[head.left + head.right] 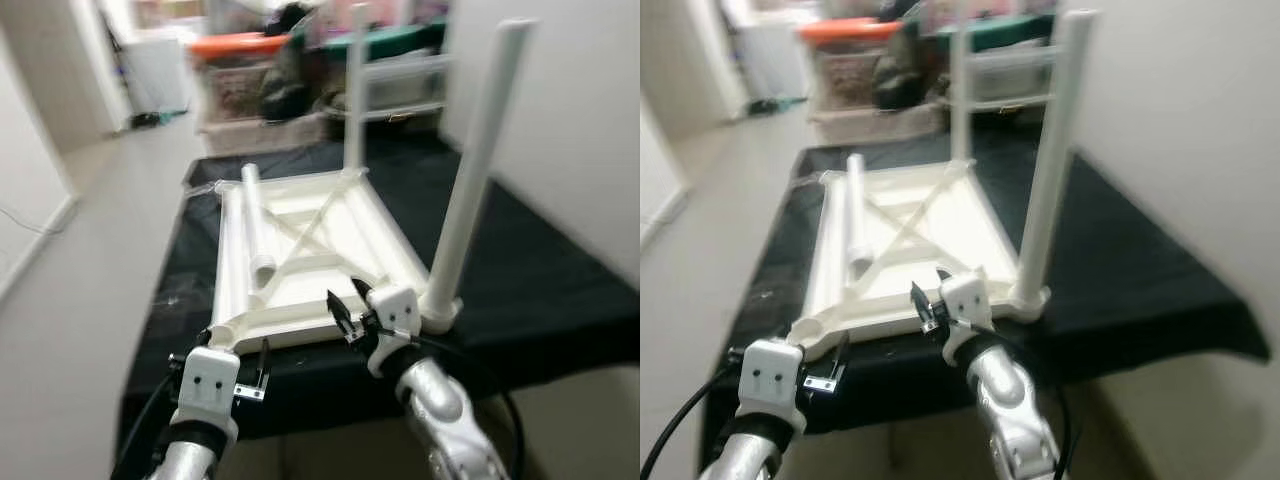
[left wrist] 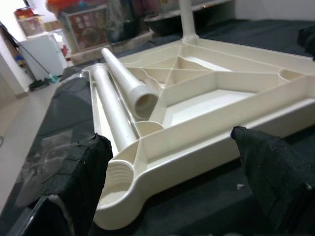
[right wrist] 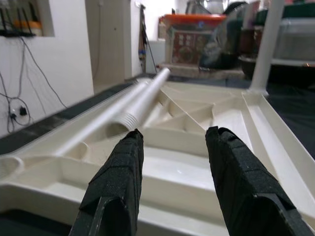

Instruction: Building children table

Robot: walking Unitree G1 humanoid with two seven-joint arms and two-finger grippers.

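The upturned table top (image 1: 300,265) lies on your black-draped bench (image 1: 520,270), two legs (image 1: 478,170) standing, two loose legs (image 2: 125,81) lying inside its tray. In your wrist views, left tool (image 2: 167,182) and right tool (image 3: 174,182) are both released, empty, at its near edge.

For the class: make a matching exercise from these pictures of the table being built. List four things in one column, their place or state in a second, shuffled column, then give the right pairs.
Things
1. near right leg
2. loose leg
3. storage box lid
4. near left socket

Places or states
A. orange, beyond the black cloth
B. empty, no leg in it
C. standing upright in its corner
D. lying inside the upturned table top

Pairs: 1-C, 2-D, 3-A, 4-B
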